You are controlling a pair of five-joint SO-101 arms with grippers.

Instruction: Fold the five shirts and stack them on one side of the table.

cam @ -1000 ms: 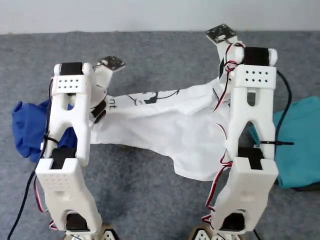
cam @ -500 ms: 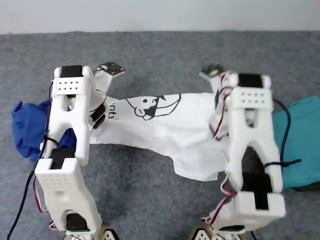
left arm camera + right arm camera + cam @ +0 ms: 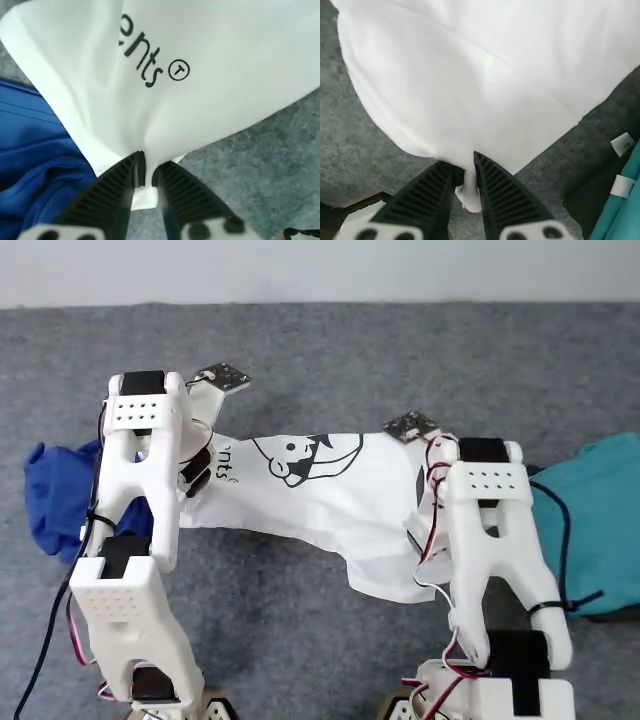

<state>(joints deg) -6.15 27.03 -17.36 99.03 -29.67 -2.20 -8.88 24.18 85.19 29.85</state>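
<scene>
A white shirt (image 3: 320,495) with black print lies stretched across the middle of the grey table. My left gripper (image 3: 145,167) is shut on the shirt's left edge, white shirt cloth (image 3: 200,65) bunching between its black fingers (image 3: 112,187). In the high view that gripper (image 3: 197,468) sits under the left arm by the printed letters. My right gripper (image 3: 466,172) is shut on a fold of the same white shirt (image 3: 485,85) at its right side, seen from above under the right arm (image 3: 430,502). A blue shirt (image 3: 55,495) lies crumpled at far left, a teal shirt (image 3: 590,530) at far right.
Blue shirt cloth (image 3: 35,165) lies right beside the left gripper. A teal shirt edge with a white label (image 3: 622,190) lies near the right gripper. Bare grey table surface (image 3: 330,350) stretches along the far side, and more (image 3: 290,640) in front between the arm bases.
The right arm has pulled back toward its base, drawing the shirt's right side with it. The cloth flattened and the black print came into full view. The left arm stayed put.
</scene>
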